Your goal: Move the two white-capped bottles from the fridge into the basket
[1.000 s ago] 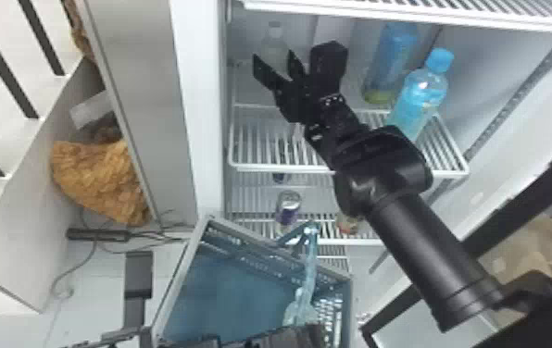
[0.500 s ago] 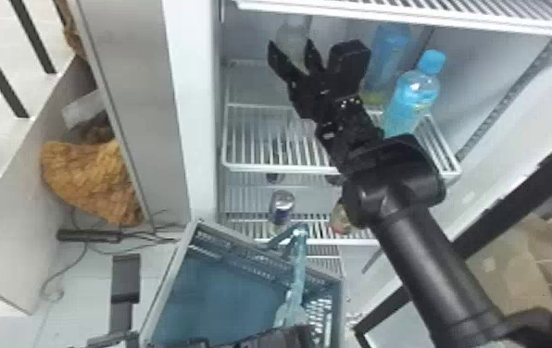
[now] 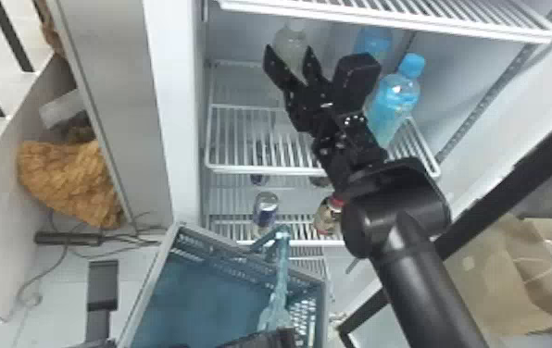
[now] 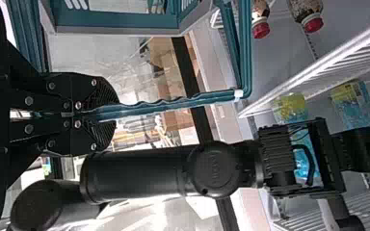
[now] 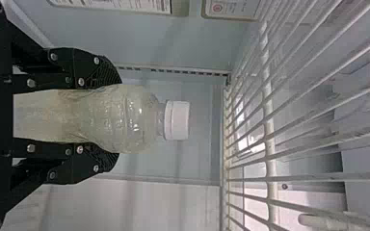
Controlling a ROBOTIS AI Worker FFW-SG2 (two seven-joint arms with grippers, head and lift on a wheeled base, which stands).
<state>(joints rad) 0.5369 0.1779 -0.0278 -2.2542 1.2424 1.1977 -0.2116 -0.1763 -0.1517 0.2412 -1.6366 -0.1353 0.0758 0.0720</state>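
In the fridge (image 3: 171, 115), on the shelf (image 3: 252, 167) under the top rack (image 3: 381, 21), the white-capped bottle (image 5: 135, 115) stood upright, its cap (image 5: 177, 120) just below the bars. The right gripper (image 3: 289, 58) was at it, jaws apart, one either side of its body; whether they touched it, I could not tell. Beside this, nearer the fridge's right wall, were two blue bottles, one (image 3: 393, 95) close by the arm (image 3: 432, 277) and one (image 3: 374, 39) farther back. Lower down stood a can (image 3: 266, 208) and, to its right, a red-capped jar (image 3: 327, 220).

Below and in front of the shelves sat the basket (image 3: 147, 287), turned at an angle. The left gripper (image 3: 266, 338) was at its near side, jaws closed on the handle (image 3: 282, 264). Left of the fridge lay a brown cloth (image 3: 64, 180) and, just below it, a power strip (image 3: 69, 238); a paper bag (image 3: 488, 277) was off to the right.
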